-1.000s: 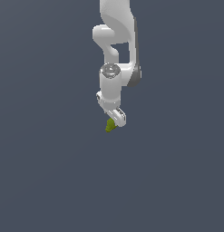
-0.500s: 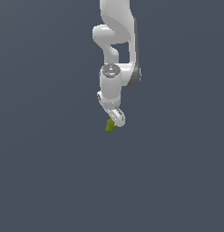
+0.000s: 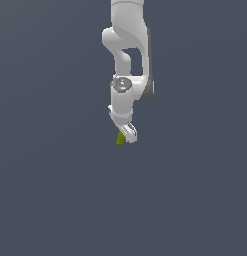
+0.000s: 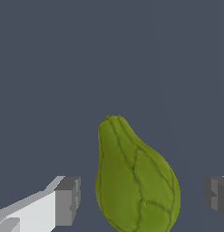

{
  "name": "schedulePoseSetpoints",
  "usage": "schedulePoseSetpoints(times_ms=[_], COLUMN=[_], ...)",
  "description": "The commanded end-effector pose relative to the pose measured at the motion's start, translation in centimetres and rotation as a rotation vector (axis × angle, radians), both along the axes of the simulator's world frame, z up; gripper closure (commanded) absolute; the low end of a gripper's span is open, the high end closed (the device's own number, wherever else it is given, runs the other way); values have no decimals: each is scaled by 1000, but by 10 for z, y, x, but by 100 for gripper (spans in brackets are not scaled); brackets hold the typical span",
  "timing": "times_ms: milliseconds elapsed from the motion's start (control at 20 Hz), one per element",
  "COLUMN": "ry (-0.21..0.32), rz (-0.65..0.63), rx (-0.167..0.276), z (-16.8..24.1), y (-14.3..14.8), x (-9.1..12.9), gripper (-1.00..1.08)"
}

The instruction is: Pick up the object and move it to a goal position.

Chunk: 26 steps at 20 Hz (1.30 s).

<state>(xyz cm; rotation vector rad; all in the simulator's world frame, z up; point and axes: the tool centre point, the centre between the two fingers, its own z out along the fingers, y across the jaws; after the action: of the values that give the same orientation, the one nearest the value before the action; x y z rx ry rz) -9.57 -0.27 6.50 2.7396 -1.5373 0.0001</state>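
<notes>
Object [image 4: 137, 181], olive-green, pear-shaped and creased, sits between the spread-apart tool [image 4: 143, 199] fingers.

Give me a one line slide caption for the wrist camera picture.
Wrist view: the open hand straddles the olive-green object, a gap showing on each side.

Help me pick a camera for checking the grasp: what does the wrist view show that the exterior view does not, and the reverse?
Only the wrist view shows the olive-green object in detail: pear-like, narrow end up, dark creases, sitting between the two grey fingertips with a visible gap on each side, so the pincer is open around it. Only the exterior view shows the white arm reaching down from above and where the object sits in the scene. Both show the object at the pincer's tip against a plain dark grey background.
</notes>
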Motion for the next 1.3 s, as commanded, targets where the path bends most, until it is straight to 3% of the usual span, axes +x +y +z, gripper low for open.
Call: schedulePoseSetpoints(times_ms=[0,350,400,1250], ry=[0,0,0,-2], rz=[-1,-2,-2,-2], rx=[0,0,0,1], z=[-11,-24,-24,-10], y=[0,0,0,-4], x=[0,0,0,1], gripper=[-92,-92,108,108])
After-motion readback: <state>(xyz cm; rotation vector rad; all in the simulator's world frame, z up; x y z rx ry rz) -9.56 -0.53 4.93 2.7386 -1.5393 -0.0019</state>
